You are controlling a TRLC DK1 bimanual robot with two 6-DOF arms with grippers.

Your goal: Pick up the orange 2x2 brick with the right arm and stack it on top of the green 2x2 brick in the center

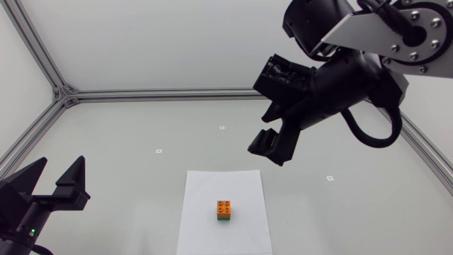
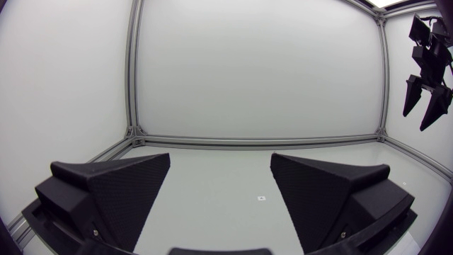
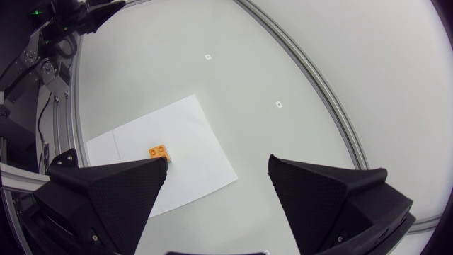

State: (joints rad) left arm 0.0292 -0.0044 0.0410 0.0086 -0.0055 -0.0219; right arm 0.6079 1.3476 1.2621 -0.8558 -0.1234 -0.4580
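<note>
One orange brick [image 1: 224, 207] sat atop the green brick [image 1: 224, 219] on the paper [image 1: 205, 191]; left pincer [image 1: 61, 166] and right pincer [image 1: 263, 117] gaped wide, empty.

The orange brick [image 1: 224, 207] covers the green brick [image 1: 224, 219] save a thin front edge.

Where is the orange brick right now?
In the head view, the orange brick sits on top of the green brick, on the white paper in the table's middle.
</note>
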